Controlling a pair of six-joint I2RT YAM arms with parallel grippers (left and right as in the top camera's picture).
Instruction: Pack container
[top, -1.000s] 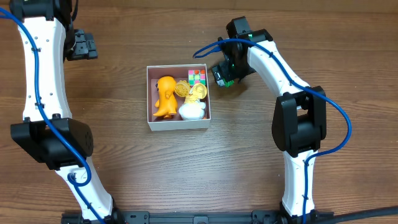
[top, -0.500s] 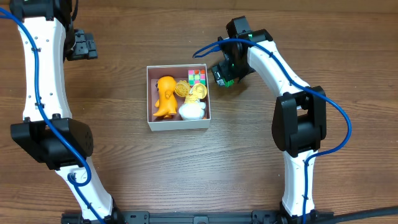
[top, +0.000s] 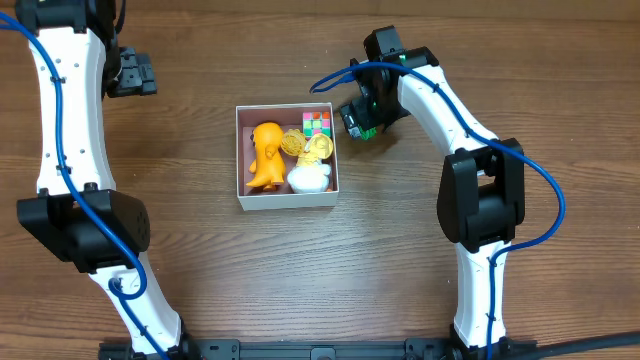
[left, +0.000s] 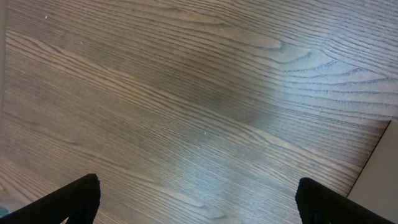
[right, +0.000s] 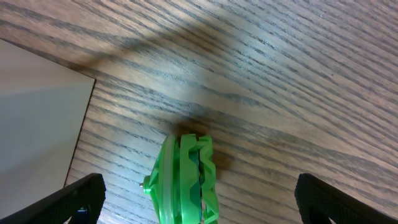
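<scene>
We see the square shallow container, thin white walls and a dusty pink inside, sitting near the centre of the wooden tabletop, open top up. Inside it:
- An orange plastic figure lies along the left half.
- A small multicoloured cube is in the far right corner.
- A yellow toy lies just below the cube.
- A white rounded toy sits at the near right.

The right gripper hangs just outside the container's far right corner. Its jaws are wide apart and hold nothing. In the right wrist view its black fingers stand on either side of a green ridged plastic disc toy. The toy stands on edge on the wood beside the container wall, clear of both fingers.

The left gripper is near the far left corner of the tabletop, well apart from the container. Its jaws are also spread wide, with only bare wood between its fingers.
</scene>
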